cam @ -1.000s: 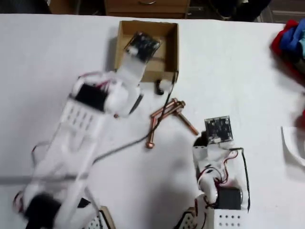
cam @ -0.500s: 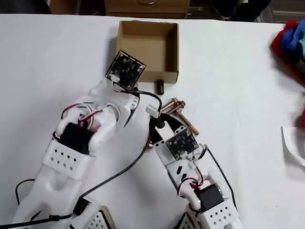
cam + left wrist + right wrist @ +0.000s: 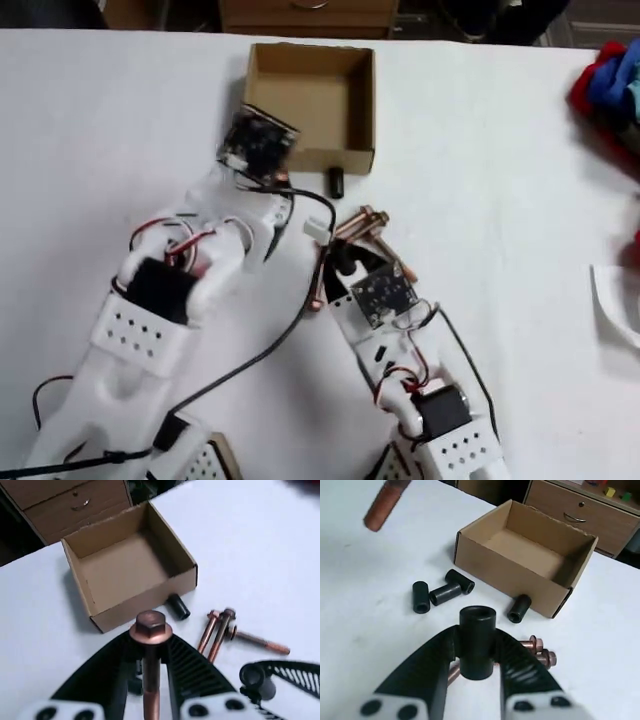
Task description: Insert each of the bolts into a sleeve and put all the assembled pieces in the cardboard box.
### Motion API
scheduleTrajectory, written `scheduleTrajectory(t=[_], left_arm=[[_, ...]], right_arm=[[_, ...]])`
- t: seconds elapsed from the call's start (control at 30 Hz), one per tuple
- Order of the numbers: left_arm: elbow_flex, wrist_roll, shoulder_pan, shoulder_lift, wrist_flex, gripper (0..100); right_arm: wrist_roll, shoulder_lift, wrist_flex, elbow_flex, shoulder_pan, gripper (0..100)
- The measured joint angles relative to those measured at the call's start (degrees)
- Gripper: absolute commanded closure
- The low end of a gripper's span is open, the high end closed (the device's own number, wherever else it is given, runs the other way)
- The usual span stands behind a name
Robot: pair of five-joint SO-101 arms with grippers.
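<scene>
Left wrist view has the left gripper (image 3: 150,652) clamped on a bolt (image 3: 150,685) just under its head, near the box (image 3: 150,596), while the right gripper (image 3: 476,647) pinches a sleeve (image 3: 477,630) mid-body; both look rigid, smooth, probably slippery.

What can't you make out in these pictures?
High view: the left arm covers the three sleeves that the right wrist view shows beside the cardboard box.
Loose bolts: the right arm covers some in the high view, the right gripper and its sleeve hide some in its wrist view; no sure count.
Left wrist view: the edge cuts off the shaft of the bolt in the left gripper.
</scene>
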Motion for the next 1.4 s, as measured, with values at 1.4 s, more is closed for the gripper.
scheduleTrajectory(t=[1.4], left_arm=[[1.1, 31.0, 7.7, -0.6, -22.4, 97]], right_arm=[[-12.2, 0.0, -11.4, 0.1, 1.0, 97.8]])
